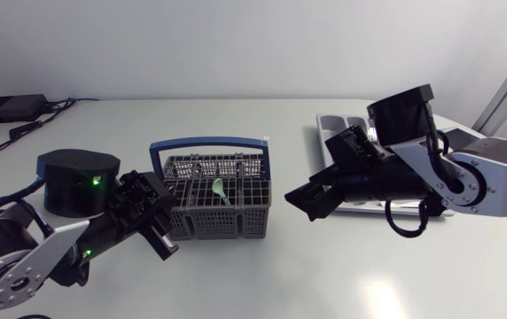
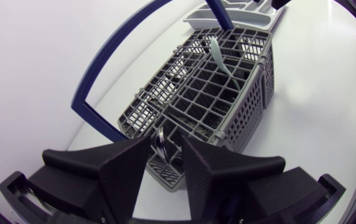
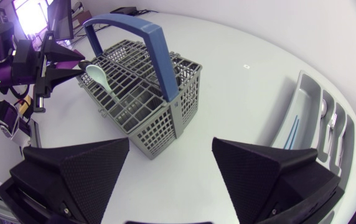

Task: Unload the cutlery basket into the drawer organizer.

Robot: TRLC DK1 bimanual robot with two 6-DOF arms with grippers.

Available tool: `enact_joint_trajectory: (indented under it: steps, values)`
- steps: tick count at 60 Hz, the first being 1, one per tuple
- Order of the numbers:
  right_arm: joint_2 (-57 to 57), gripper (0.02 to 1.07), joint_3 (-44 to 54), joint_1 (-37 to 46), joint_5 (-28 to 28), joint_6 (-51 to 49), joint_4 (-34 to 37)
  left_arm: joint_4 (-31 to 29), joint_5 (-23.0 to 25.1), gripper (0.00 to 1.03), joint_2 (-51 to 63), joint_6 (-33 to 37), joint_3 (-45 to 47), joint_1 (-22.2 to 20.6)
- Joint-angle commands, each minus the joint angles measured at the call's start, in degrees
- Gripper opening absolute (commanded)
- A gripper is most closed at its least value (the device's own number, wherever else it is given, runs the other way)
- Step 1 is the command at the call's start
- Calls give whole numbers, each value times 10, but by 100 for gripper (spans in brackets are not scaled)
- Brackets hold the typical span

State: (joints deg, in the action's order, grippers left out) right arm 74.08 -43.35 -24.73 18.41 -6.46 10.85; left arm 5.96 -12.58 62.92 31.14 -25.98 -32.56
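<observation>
1. The basket (image 1: 227, 221) is sitting mid-table between both arms; the left gripper (image 2: 165, 152) is hovering right at its end, so a crooked pull could be dragging or tipping the whole basket.
2. The drawer organizer (image 1: 329, 124) is lying behind the right arm; the right gripper (image 3: 172, 148) is hanging wide open, holding nothing; a careless swing could be bumping it.
3. The green spoon (image 2: 223, 59) is leaning inside the basket; it could be catching on the blue handle (image 1: 209, 142).
4. The left gripper's narrow gap is sitting around a shiny metal piece (image 2: 160, 142), not squeezing it; it could be slipping out.
</observation>
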Motion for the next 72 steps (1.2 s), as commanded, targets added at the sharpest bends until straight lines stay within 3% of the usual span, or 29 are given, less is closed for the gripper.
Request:
enact_joint_trajectory:
  steps: [1,9,23,53,72]
  values:
    - [-7,98,18,6,5,-8,-4,12,-9,32,17,-14,-10,-8]
    - [-7,98,27,7,9,-10,-7,22,-21,24,27,-19,-10,-18]
    - [-13,98,31,8,12,-13,-10,35,-32,20,34,-18,-9,-29]
    - [-29,98,32,7,12,-9,-8,10,-47,21,-65,8,-4,-36]
    - [-47,98,39,1,7,-7,-8,-10,-68,21,-145,31,0,-62]
